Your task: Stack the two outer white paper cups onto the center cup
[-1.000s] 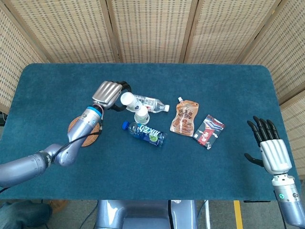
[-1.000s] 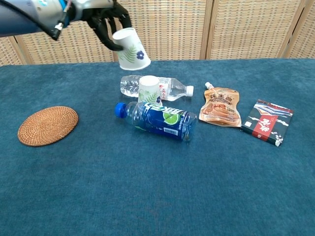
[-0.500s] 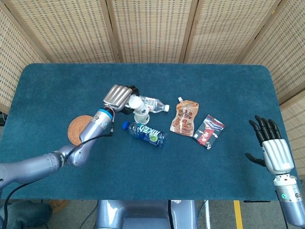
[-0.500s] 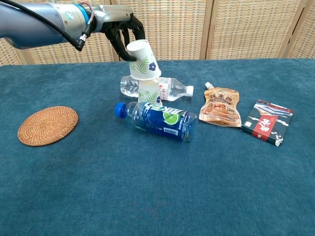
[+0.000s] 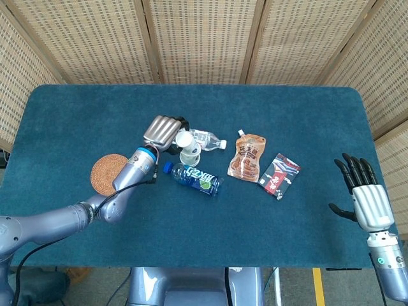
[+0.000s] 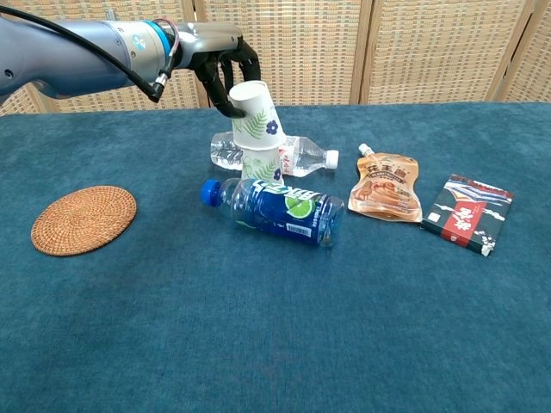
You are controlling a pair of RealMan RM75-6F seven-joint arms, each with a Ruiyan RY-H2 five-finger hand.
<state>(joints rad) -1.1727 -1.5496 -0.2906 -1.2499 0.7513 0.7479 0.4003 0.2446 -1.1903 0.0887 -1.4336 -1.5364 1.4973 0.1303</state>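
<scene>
My left hand (image 6: 225,70) (image 5: 161,131) grips a white paper cup (image 6: 256,112) (image 5: 184,138) with a leaf print. The cup is tilted and its mouth sits over the base of the center cup (image 6: 263,164) (image 5: 189,156), which stands upside down between two lying bottles. Only these two cups show. My right hand (image 5: 364,201) hovers open at the table's right edge, far from the cups, and shows only in the head view.
A clear water bottle (image 6: 301,154) lies behind the cups and a blue drink bottle (image 6: 275,210) lies in front. A woven coaster (image 6: 83,219) sits at the left. An orange pouch (image 6: 386,187) and a dark packet (image 6: 469,212) lie to the right.
My left hand has carried the held cup rightward and down, from above and left of the center cup until its mouth went over that cup's base. The right hand barely moved.
</scene>
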